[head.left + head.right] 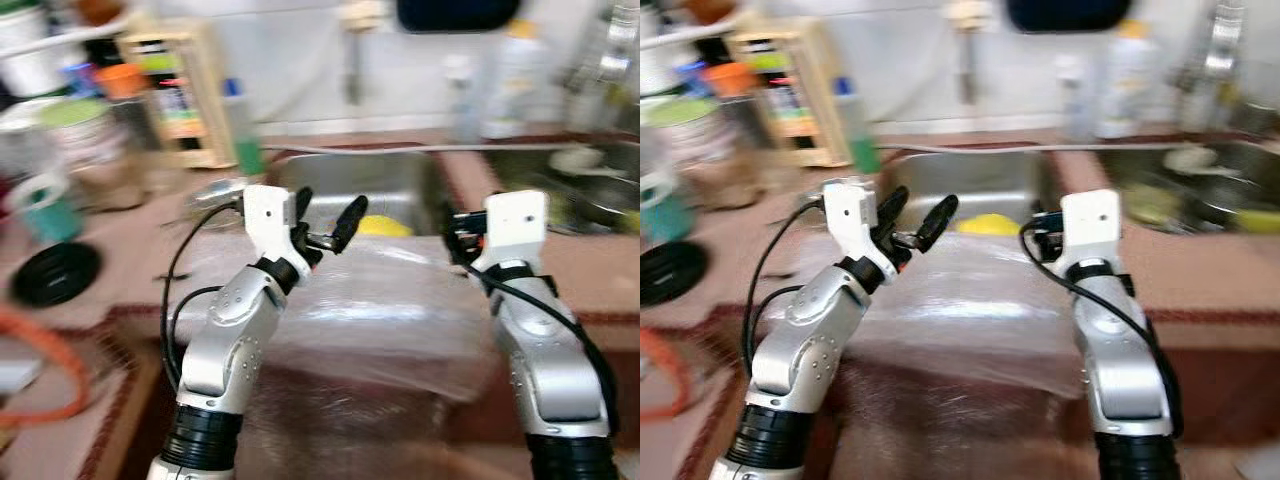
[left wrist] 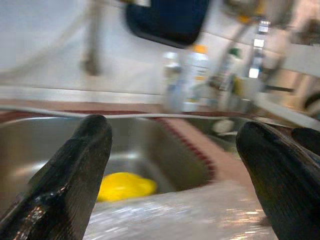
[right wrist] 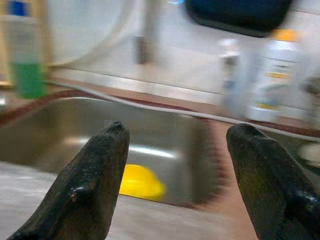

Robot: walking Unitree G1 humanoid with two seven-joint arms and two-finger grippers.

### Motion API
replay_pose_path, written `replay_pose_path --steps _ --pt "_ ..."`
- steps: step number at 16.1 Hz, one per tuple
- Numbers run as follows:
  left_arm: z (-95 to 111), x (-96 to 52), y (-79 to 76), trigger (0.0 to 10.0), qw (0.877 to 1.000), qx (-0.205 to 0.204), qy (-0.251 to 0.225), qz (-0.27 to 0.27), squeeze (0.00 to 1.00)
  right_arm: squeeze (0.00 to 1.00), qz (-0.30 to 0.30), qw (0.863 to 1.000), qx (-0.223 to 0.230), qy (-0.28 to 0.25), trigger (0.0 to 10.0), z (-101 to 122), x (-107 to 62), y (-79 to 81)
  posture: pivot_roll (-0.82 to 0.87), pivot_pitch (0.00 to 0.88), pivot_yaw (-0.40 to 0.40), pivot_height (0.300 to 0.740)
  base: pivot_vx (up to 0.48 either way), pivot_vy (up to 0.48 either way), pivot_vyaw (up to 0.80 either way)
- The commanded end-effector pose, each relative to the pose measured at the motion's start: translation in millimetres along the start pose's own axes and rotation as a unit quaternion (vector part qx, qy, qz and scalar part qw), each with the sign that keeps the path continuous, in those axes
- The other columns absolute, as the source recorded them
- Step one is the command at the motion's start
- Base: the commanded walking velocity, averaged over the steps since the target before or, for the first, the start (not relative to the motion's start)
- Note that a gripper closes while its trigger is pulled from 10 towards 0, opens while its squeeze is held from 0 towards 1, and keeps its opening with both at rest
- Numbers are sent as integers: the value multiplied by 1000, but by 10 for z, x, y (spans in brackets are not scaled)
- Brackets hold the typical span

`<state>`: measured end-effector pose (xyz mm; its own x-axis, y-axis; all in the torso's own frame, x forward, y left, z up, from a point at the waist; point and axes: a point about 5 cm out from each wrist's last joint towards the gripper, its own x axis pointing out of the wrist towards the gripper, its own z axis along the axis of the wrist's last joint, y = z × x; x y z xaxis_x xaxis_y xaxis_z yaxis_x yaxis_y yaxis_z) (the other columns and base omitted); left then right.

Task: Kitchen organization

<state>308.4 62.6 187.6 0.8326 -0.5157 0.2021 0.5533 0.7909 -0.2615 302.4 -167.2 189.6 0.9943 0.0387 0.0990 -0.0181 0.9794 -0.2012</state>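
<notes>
Both claws wide open, empty: left claw [image 1: 328,222], right claw [image 3: 180,170] above clear crinkled plastic sheet [image 1: 370,310] fronting steel sink [image 1: 390,185]. Best: lower slowly, pinch sheet edges evenly.

Legible text: none.
Labels on the bottles [image 1: 520,80] behind the sink [image 1: 350,185] and on items in the wooden rack [image 1: 180,95] are blurred beyond reading.

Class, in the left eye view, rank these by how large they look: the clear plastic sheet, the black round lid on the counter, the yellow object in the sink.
1. Clear plastic sheet, by far the largest.
2. Black round lid.
3. Yellow object, partly hidden and farther off, so its true size is unsure.
</notes>
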Motion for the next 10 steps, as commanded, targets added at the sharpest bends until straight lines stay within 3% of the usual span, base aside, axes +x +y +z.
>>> replay_pose_path --steps 1,8,10 --pt "-1 -10 10 10000 1000 7 1 7 0 0 2 1000 -2 -9 10000 46 -4 -6 -62 0 98 740 0 0 0" --pt "-8 -10 -28 10000 1000 -2 -9 5 0 0 -7 1000 -11 -6 10000 62 5 -98 -77 0 75 740 0 0 0" --pt "-21 -15 -26 10000 1000 -4 -6 6 0 0 -4 1000 -12 -3 10000 43 -7 -78 -73 0 77 740 0 -403 0"
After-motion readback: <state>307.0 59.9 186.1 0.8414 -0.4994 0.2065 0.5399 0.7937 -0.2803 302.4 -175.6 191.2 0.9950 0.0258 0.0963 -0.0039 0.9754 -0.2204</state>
